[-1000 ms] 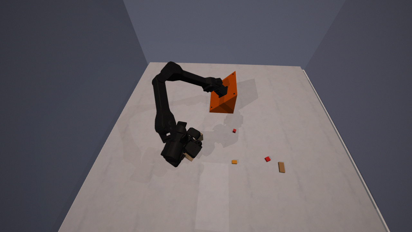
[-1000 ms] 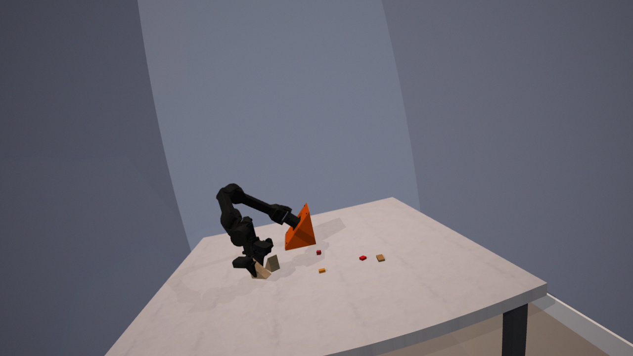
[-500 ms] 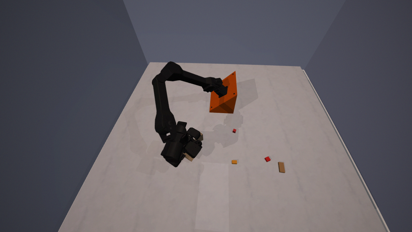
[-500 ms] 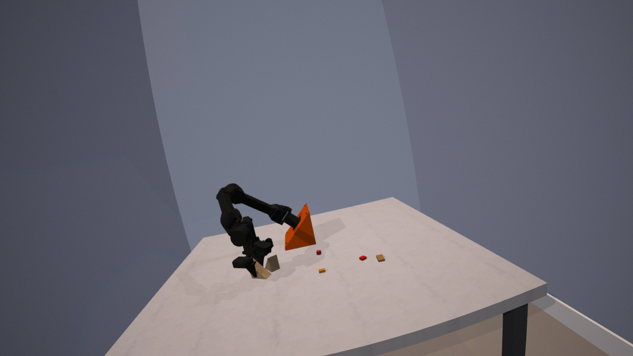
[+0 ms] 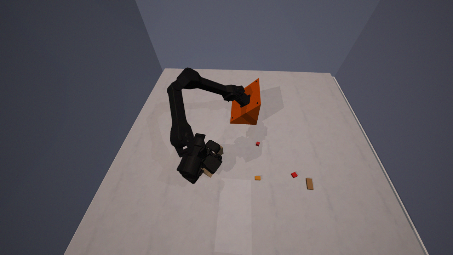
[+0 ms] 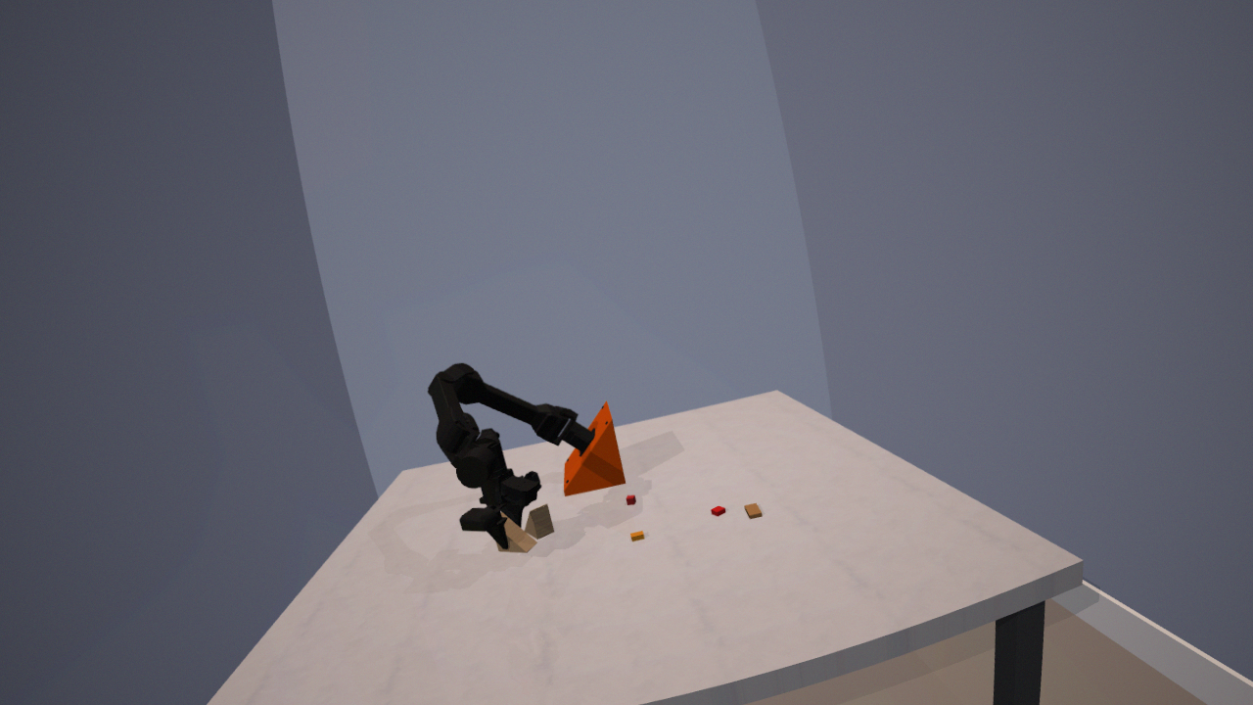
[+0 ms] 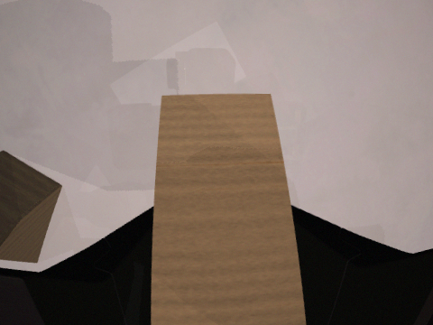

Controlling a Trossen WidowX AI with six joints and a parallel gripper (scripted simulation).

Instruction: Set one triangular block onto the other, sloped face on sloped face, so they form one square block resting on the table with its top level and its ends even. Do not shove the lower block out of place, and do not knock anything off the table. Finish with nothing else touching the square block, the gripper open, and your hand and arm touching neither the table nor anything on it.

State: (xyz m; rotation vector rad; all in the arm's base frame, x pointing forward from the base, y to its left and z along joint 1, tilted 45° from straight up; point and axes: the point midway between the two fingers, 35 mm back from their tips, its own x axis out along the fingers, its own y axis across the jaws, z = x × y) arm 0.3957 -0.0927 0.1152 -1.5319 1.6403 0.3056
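Observation:
My gripper is shut on a light wooden triangular block. The block fills the space between the two black fingers in the wrist view; in the exterior view a slanted face shows on its right side. It is low at the table; I cannot tell whether it touches it. The other triangular block stands on the table a little apart from the held one, behind and to the right in the exterior view, at the left edge of the wrist view. The hand partly hides both in the top view.
The orange wedge mount carries the arm's base. A small red cube, an orange block, a red block and a flat brown block lie to the right of the hand.

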